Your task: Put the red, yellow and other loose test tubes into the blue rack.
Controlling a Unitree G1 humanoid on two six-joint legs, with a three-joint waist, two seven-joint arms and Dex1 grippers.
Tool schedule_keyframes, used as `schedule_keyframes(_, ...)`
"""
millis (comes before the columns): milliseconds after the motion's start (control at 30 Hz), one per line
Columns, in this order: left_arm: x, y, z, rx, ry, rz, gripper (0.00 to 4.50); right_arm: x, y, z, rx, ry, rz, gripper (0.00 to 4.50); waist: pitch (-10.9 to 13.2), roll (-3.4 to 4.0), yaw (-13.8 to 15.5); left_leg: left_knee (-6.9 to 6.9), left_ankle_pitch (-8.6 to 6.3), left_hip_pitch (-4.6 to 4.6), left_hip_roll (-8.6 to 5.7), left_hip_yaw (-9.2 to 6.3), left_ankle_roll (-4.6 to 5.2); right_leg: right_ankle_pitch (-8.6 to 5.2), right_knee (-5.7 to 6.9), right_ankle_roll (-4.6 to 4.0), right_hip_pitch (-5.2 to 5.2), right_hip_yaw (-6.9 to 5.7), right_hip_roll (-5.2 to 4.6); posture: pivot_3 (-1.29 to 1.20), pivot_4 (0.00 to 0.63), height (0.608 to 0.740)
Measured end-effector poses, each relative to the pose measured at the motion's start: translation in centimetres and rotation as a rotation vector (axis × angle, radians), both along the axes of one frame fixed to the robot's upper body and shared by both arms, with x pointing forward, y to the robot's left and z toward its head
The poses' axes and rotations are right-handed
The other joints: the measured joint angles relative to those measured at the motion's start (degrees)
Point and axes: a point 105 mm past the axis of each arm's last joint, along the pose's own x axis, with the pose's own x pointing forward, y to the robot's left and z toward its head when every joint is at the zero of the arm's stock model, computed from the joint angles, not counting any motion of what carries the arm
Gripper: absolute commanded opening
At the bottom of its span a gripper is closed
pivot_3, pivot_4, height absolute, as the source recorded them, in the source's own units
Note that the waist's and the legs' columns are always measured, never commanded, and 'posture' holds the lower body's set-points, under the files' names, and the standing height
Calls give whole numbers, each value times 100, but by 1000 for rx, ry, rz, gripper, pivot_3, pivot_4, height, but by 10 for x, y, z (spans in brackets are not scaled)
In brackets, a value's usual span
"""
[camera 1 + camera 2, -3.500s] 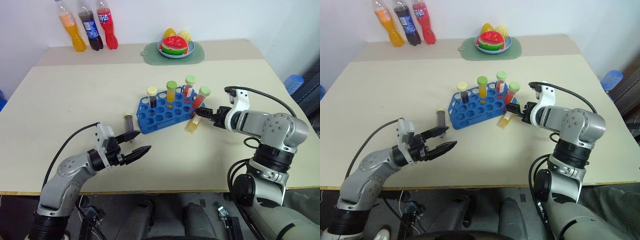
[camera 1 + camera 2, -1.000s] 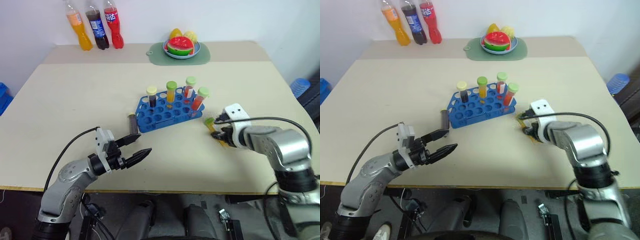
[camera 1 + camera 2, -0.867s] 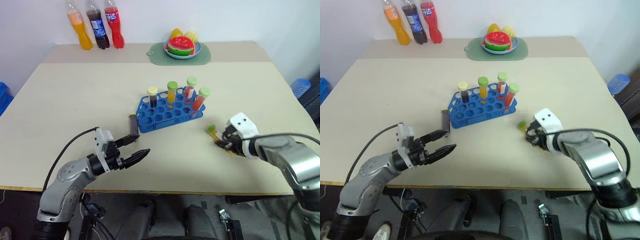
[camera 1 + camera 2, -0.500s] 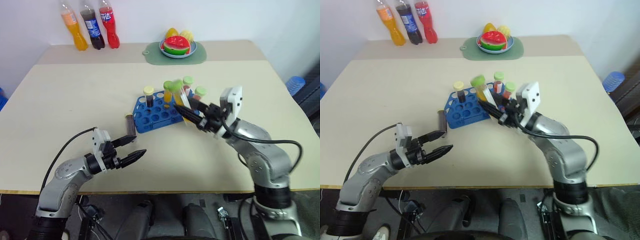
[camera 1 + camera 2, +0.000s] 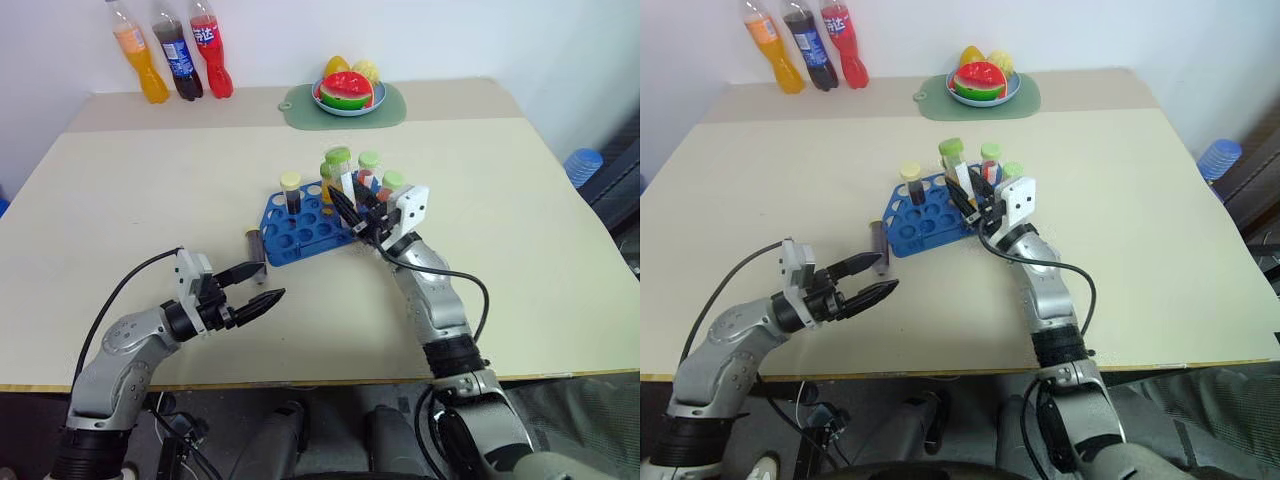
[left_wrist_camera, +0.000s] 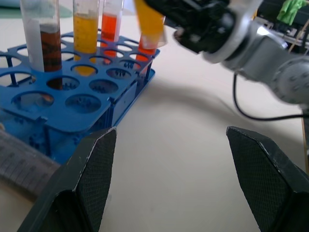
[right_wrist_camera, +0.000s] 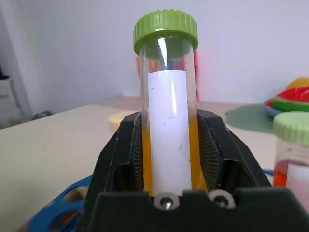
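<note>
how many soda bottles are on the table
3, in a row at the far left corner: orange bottle, dark cola bottle, red bottle.

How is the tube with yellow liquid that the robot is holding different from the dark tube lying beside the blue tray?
The yellow tube has a green cap and stands upright in the right gripper, raised over the blue rack. The dark tube lies flat on the table at the rack's left end, untouched. The open left gripper hovers near it. Both are capped tubes not yet in the rack.
</note>
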Motion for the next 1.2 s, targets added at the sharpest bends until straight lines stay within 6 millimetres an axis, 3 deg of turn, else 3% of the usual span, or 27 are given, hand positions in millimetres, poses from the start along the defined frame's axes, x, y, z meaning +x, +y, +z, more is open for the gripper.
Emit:
schedule_keyframes(400,-4,0,0,-11,10,22,3781,12,12,-24,-1,28,-10,1633,0,1,-5,-2,6,5,3,-1,-9,-1,18,-4,-7,9,8,0,150,740)
schedule_keyframes(967,-5,0,1,-4,13,37,3781,22,8,-33,15,24,-55,1633,-2,1,-4,-48,18,50,15,0,-27,-4,20,-22,8,19,18,0,150,740)
schedule_keyframes(1067,-4,-2,4,-2,8,36,3781,21,6,-35,18,24,-55,2527,-2,1,-7,-48,18,51,15,0,-27,-4,20,-23,8,19,19,0,150,740)
schedule_keyframes(1200,-3,-5,9,0,-3,29,3781,21,2,-40,14,35,-77,2527,-2,1,-10,-49,19,51,15,0,-28,-4,21,-23,7,20,19,0,150,740)
